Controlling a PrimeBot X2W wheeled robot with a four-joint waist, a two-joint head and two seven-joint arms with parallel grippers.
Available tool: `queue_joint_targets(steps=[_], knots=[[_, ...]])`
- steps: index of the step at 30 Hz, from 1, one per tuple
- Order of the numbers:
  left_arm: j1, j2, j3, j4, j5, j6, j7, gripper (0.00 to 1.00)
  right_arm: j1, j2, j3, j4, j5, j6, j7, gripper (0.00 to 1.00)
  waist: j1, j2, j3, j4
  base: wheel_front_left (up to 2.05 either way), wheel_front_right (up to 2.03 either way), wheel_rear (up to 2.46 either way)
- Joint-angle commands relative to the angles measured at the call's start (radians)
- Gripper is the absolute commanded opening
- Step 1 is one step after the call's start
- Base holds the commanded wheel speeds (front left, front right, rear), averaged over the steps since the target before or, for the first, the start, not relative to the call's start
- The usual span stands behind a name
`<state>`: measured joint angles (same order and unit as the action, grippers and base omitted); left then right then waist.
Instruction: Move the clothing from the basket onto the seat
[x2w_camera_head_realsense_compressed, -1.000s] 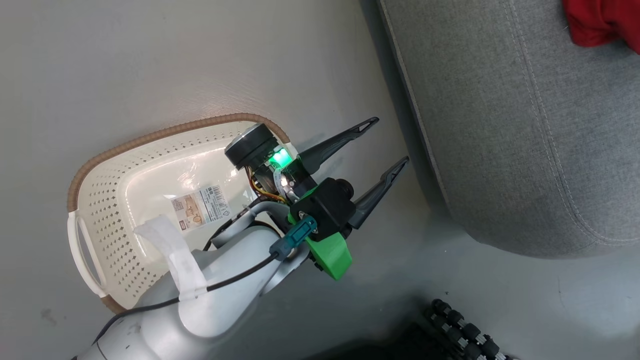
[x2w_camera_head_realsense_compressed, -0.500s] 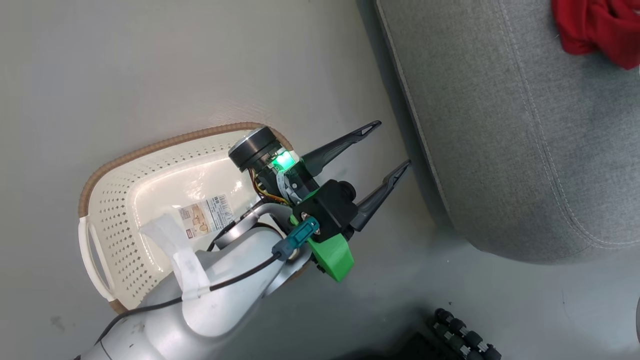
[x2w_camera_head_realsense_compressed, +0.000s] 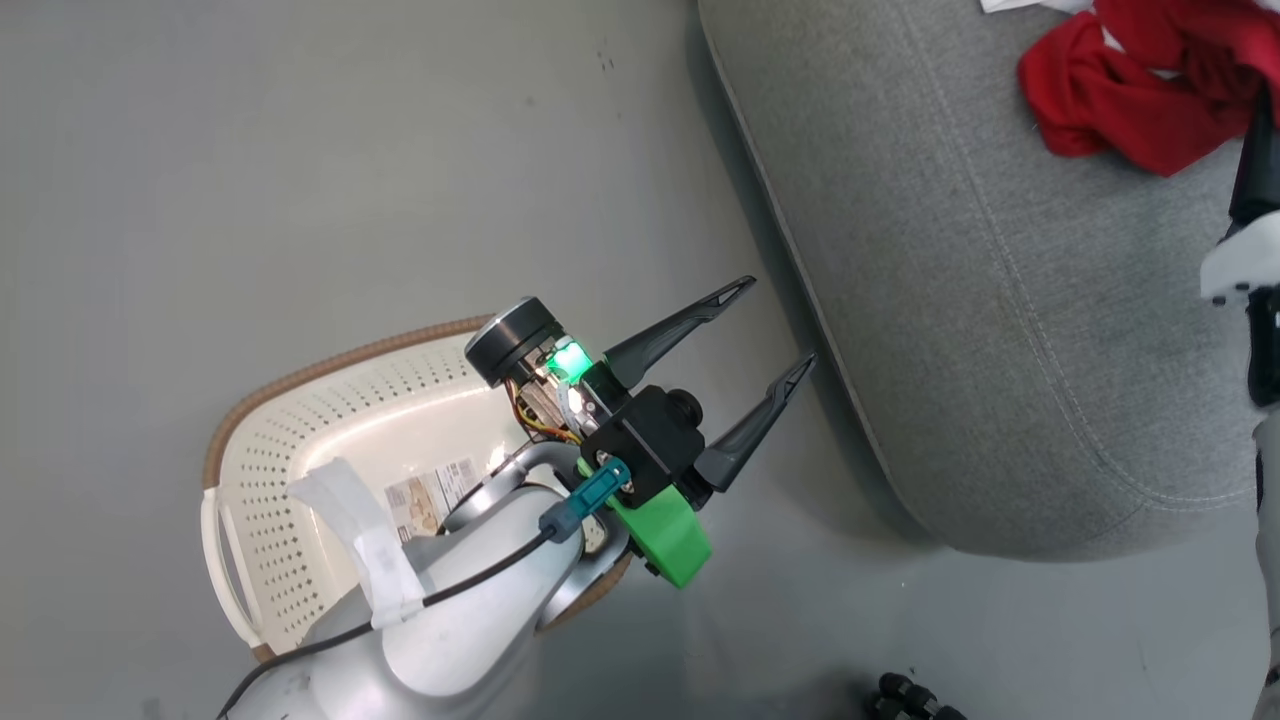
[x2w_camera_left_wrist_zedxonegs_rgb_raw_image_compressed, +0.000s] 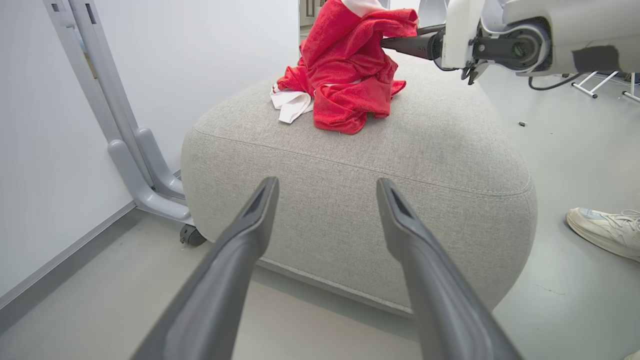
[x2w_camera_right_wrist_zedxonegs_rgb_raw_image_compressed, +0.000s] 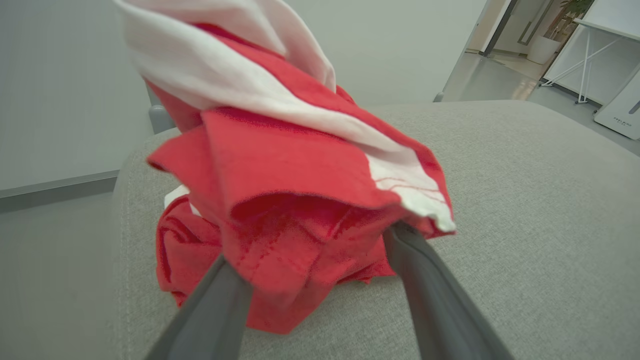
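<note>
The clothing (x2w_camera_right_wrist_zedxonegs_rgb_raw_image_compressed: 280, 190) sits heaped on top of the seat (x2w_camera_right_wrist_zedxonegs_rgb_raw_image_compressed: 525, 200), right at the tips of the right gripper (x2w_camera_right_wrist_zedxonegs_rgb_raw_image_compressed: 310, 245). That gripper's two dark fingers stand wide apart, with red fabric bunched between them and draped over their ends. The cloth there is blurred, so it may be hanging on a fingertip or only lying against it. The left gripper (x2w_camera_head_realsense_compressed: 780, 320) is well apart from the heap. It hovers above the floor (x2w_camera_head_realsense_compressed: 300, 150) between the basket (x2w_camera_head_realsense_compressed: 330, 360) and the near edge of the seat, its jaws spread with nothing between them. The basket stands on the floor beside the seat, its pale bottom and label showing

The clothing is a crumpled, bright red mound that rises to a peak. A broad white band folds across its upper part, and a small white piece pokes out low on one side against the grey cushion
</note>
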<state>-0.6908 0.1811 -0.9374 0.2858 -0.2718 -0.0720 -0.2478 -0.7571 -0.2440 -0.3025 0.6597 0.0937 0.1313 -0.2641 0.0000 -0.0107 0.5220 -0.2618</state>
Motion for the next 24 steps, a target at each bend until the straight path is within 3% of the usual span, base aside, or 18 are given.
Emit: queue_joint_targets(steps=[1,14,24], knots=[[0.017,-0.003,0.004,0.004,-0.01,0.004,-0.008,1.0,0.035,0.004,0.005,-0.015,0.008,-0.001,0.0,1.0,0.0,0.0107,-0.061,0.002,0.0,0.0,0.0],[0.094,-0.041,0.048,0.007,-0.042,0.026,-0.018,1.0,0.262,0.042,0.073,-0.189,0.036,-0.001,0.0,1.0,0.0,0.0107,-0.219,0.029,0.0,0.0,0.0],[0.173,-0.047,0.136,-0.023,-0.046,0.041,-0.018,1.0,0.362,0.066,0.165,-0.34,0.055,-0.001,0.0,1.0,0.0,0.0107,-0.291,0.121,0.0,0.0,0.0]])
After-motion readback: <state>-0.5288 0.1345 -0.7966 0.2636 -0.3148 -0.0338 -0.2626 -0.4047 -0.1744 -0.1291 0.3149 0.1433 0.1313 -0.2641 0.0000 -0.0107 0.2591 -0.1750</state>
